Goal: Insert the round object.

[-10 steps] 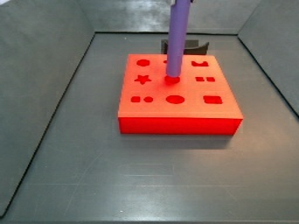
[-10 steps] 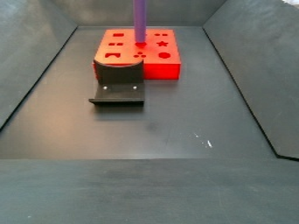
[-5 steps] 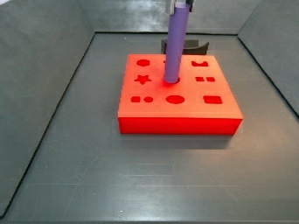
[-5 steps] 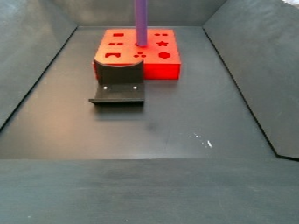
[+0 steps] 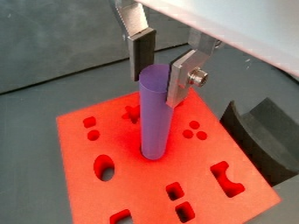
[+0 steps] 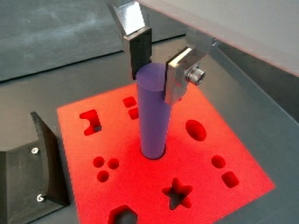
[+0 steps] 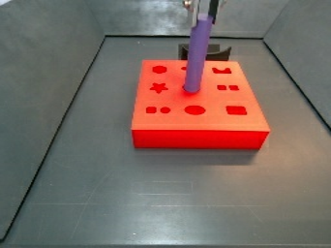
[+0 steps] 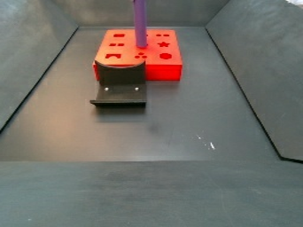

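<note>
The gripper is closed on the top of the round object, which rises below it from the red block (stiff, smooth, probably slippery); grip it high.

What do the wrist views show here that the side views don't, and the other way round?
Wrist views only: a close look at the hand above the red block, its fingers clamping the top of the round object. Side views only: the whole fixture and the grey floor around the block. Both: the round object standing upright with its lower end in a hole of the block.
</note>
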Controlling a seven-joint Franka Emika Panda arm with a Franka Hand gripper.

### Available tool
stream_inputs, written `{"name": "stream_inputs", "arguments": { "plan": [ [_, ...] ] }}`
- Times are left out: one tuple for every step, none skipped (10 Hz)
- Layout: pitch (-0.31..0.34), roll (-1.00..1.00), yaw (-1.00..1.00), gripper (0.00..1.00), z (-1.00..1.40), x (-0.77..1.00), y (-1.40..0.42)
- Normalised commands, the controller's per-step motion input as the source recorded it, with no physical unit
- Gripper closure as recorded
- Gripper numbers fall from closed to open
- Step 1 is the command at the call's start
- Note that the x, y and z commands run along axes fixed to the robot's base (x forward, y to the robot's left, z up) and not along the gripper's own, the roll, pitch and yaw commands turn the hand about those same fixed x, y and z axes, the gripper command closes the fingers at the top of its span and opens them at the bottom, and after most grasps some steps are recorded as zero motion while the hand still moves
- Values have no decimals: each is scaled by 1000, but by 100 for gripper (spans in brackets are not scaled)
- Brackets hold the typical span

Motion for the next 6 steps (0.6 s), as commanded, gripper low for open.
{"name": "stream_inputs", "arguments": {
  "plan": [
    [11, 47, 0, 100, -306, 206, 0],
    [10, 54, 0, 100, -446, 203, 0],
    [0, 81, 0, 100, -563, 177, 0],
    [0, 113, 0, 100, -637, 91, 0],
    [-17, 133, 0, 100, -631, 0, -17],
    [0, 117, 0, 100, -260, 0, -3]
  ]
}}
